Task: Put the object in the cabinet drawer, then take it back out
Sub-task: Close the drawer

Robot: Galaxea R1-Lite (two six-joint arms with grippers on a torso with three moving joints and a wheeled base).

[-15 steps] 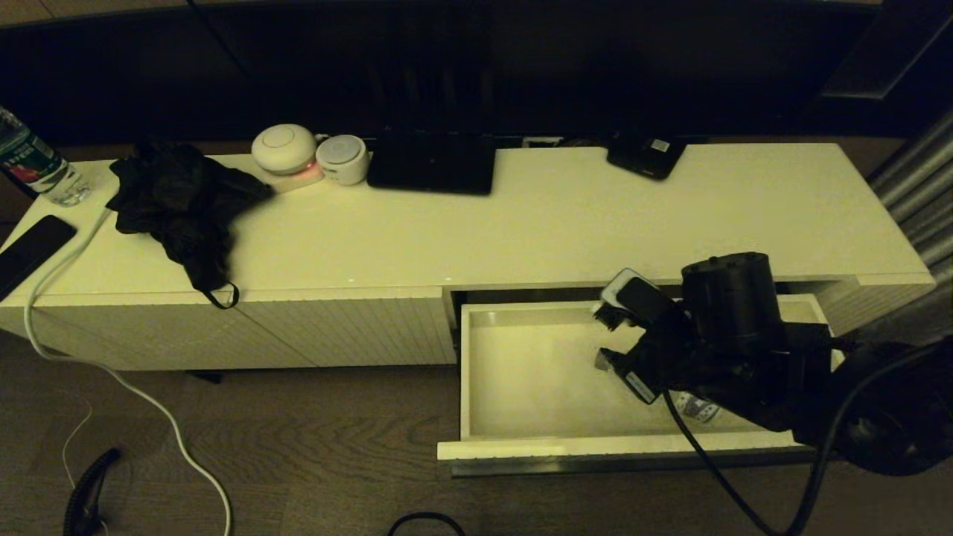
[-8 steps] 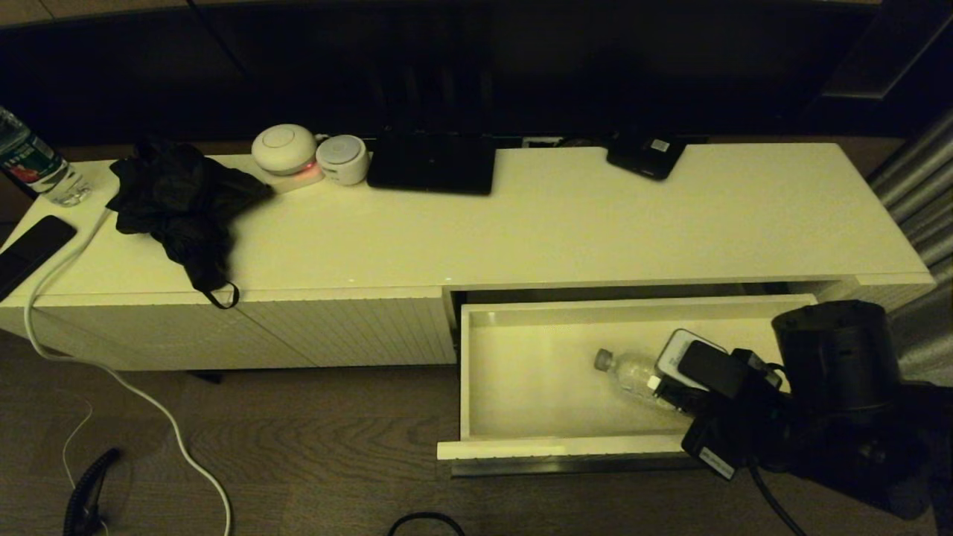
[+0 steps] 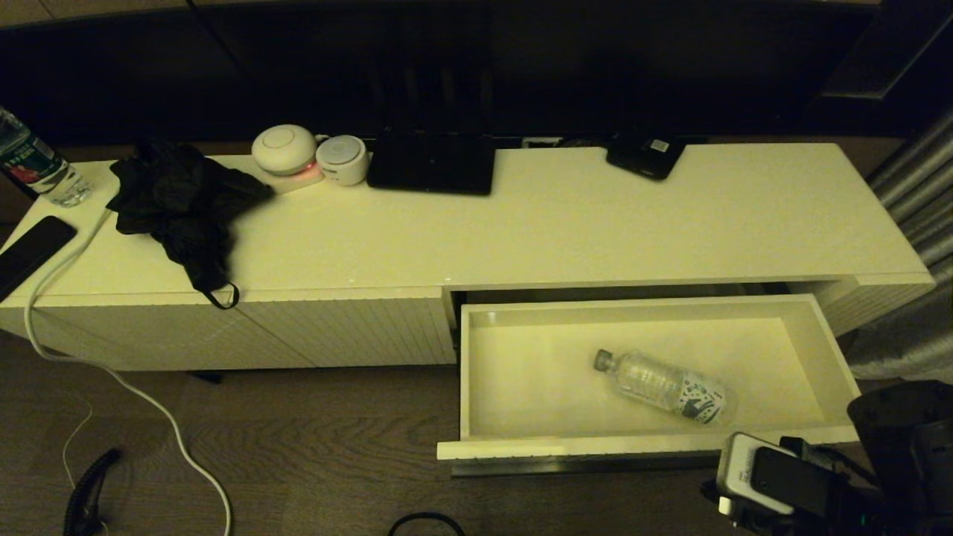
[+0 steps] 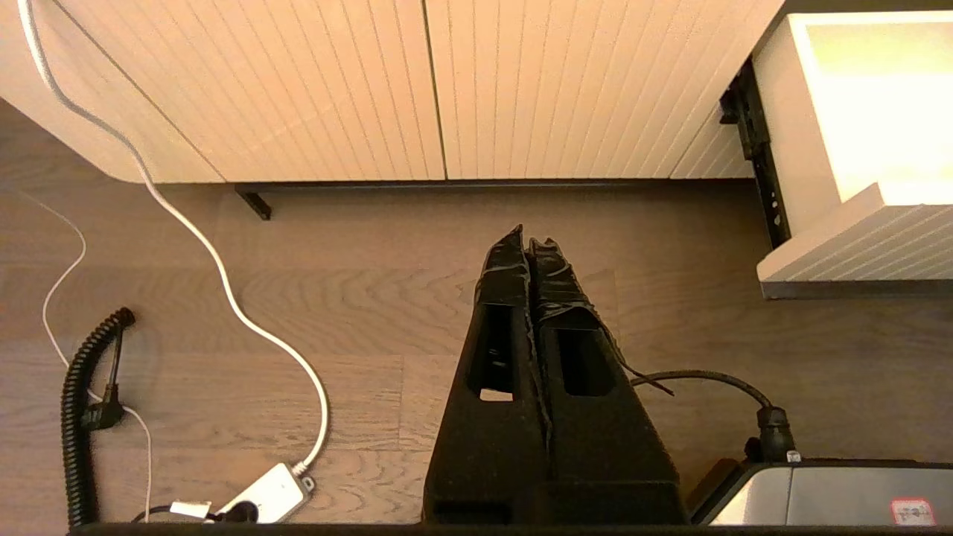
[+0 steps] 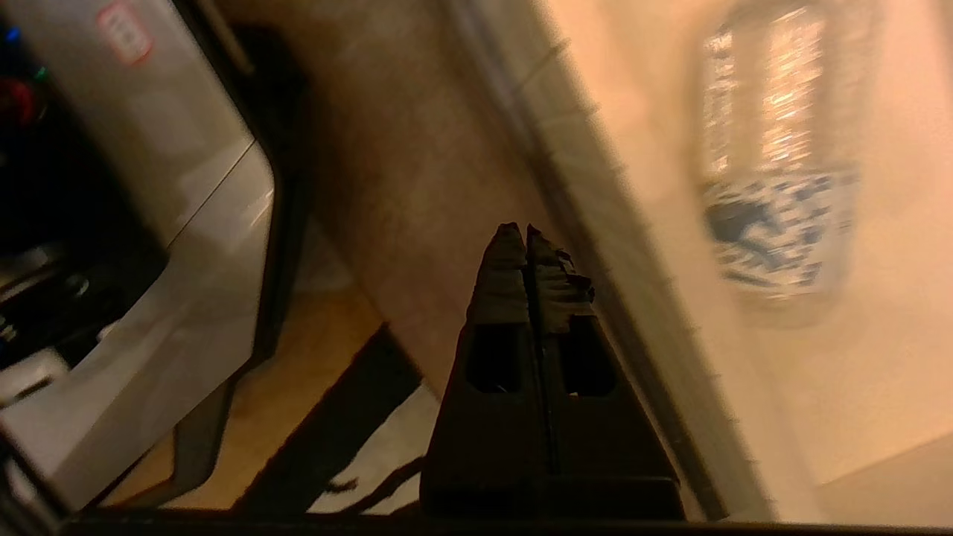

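- First half judged done: the object [image 3: 661, 385] is seen lying on its side on the floor of the cabinet drawer [image 3: 476, 372], cap toward the drawer's middle, label end toward the right wall, touched by nothing.
- Drawer is pulled fully out of the cabinet [image 3: 595, 223]; no closing is shown, and taking the bottle back out is left to do.
- Right gripper [image 5: 527, 237] is held outside the drawer, above the floor just in front of the drawer front; its fingers are pressed together on nothing. In the head view only its wrist housing shows, at the lower right corner.
- Left gripper [image 4: 530, 242] is parked low over the wooden floor, in front of the ribbed panels, fingers together, empty.
- On the surface, well apart from the drawer: black cloth [image 3: 182, 205], two round white devices [image 3: 309, 156], a dark flat box [image 3: 432, 164], a second bottle [image 3: 33, 167] at the far left.
- White cable [image 3: 112, 372] trails across the floor at the left.
- Nothing is seen lying between the gripper and the bottle; only the drawer's front wall must be cleared.
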